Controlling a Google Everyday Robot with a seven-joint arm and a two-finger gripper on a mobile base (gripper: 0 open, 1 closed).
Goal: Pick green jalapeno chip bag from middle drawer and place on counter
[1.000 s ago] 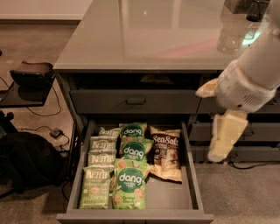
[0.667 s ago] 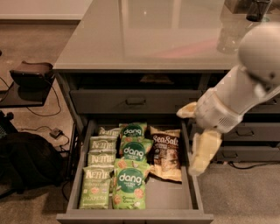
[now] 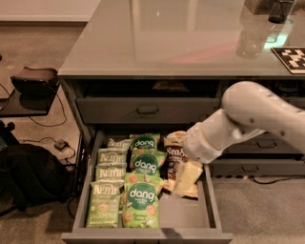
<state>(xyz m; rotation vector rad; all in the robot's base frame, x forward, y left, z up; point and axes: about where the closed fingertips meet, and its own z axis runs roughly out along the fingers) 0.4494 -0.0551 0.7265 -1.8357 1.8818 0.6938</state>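
Observation:
The middle drawer [image 3: 143, 235] stands pulled out below the counter [image 3: 181, 38]. Several pale green Kettle jalapeno chip bags lie in a column on its left side; the nearest one [image 3: 103, 203] shows "JALAPENO" at its bottom edge. Brighter green dang bags [image 3: 141, 200] fill the middle column. A tan and black Sea Salt bag [image 3: 172, 155] lies to the right. My gripper [image 3: 181, 158] hangs low over the drawer's right side, above the Sea Salt bag. Its cream fingers [image 3: 188, 177] are spread apart and hold nothing. It is right of the Kettle bags and does not touch them.
A shallower shut drawer with a bar handle [image 3: 147, 110] sits above the open one. More drawers [image 3: 257, 167] are at the right. A clear glass [image 3: 250, 40], a dark cup [image 3: 281, 9] and a checkered marker [image 3: 291, 58] stand on the counter. A black side table [image 3: 33, 83] and bag [image 3: 28, 176] are at the left.
My arm has swung left and down from beside the drawer's right wall. The gripper now sits over the Sea Salt bag. The bags have not moved.

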